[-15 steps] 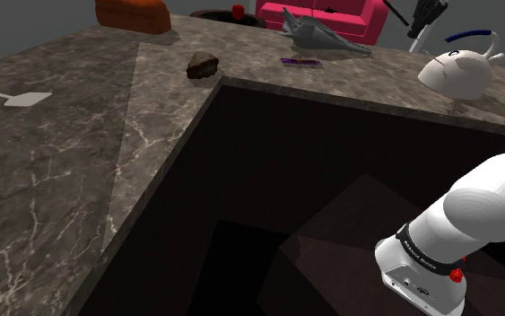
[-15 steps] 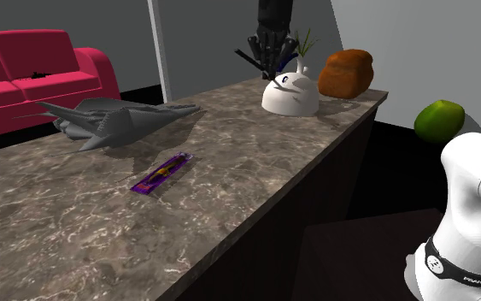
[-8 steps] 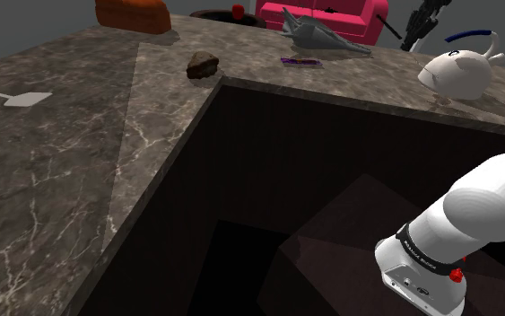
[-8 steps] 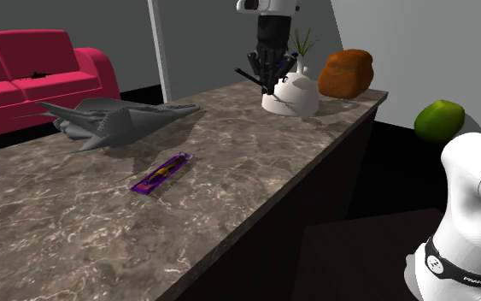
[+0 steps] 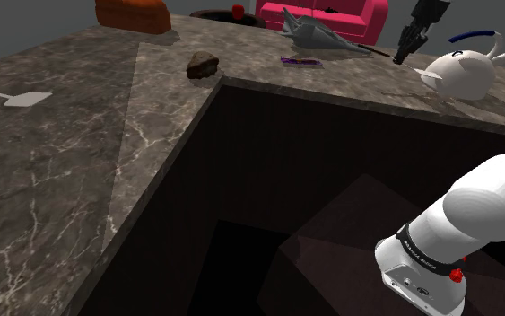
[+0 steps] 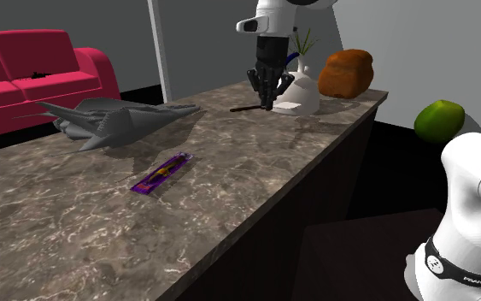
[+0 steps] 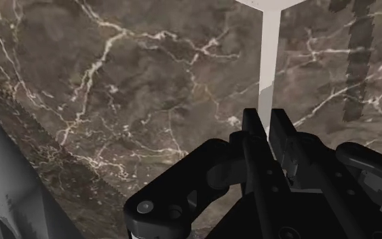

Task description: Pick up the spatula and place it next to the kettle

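Counts first. 1 kettle (image 5: 461,74), white with a blue handle. 2 spatulas: the spatula (image 7: 269,64) is in the gripper (image 6: 268,99). The second spatula (image 5: 28,99), white, lies flat far from the kettle on the other wing of the surface. 1 gripper, all black, jaws pinching the spatula's thin white handle. The held spatula's white blade is low, just beside the kettle on the side facing the toy jet (image 6: 114,120). Cannot tell if the blade touches the surface or the kettle.

1 toy jet, grey, well apart from the kettle. 1 purple bar (image 6: 163,174), farther from the kettle than the jet. 2 brown loaves: one loaf (image 6: 345,73) just beside the kettle, a second loaf (image 5: 132,13) far from it. 1 dark brown lump (image 5: 203,64), well apart from the kettle at the surface's inner corner. 1 green round thing (image 6: 439,120), past the loaf near the kettle and off the surface.

The surface (image 5: 80,171) is dark brown marble with white veins, L-shaped, with dark fronts. The room has a red sofa (image 6: 33,73) behind the surface, grey walls and a white post (image 6: 156,43).
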{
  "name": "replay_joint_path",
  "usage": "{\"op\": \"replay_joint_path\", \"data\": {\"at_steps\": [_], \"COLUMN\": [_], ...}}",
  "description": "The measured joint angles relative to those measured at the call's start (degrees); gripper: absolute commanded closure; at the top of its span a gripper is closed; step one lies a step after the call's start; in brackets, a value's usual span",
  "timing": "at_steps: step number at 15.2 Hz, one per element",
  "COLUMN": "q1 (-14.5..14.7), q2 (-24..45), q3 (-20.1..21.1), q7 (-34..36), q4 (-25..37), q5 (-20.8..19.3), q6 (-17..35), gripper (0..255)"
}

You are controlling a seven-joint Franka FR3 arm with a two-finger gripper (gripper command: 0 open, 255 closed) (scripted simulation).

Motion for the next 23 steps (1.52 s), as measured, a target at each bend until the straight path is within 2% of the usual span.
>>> {"op": "replay_joint_path", "data": {"at_steps": [8, 15, 16, 23], "q1": [-0.16, -0.24, -0.24, -0.26], "q2": [0.56, 0.79, 0.79, 0.70], "q3": [-0.44, -0.63, -0.63, -0.61], "q7": [-0.25, -0.56, -0.57, -0.53], "q4": [-5.88, -6.59, -6.59, -5.82], "q5": [0.05, 0.13, 0.14, 0.09], "q6": [6.35, 7.28, 7.28, 6.46], "gripper": [255, 255, 0, 0]}}
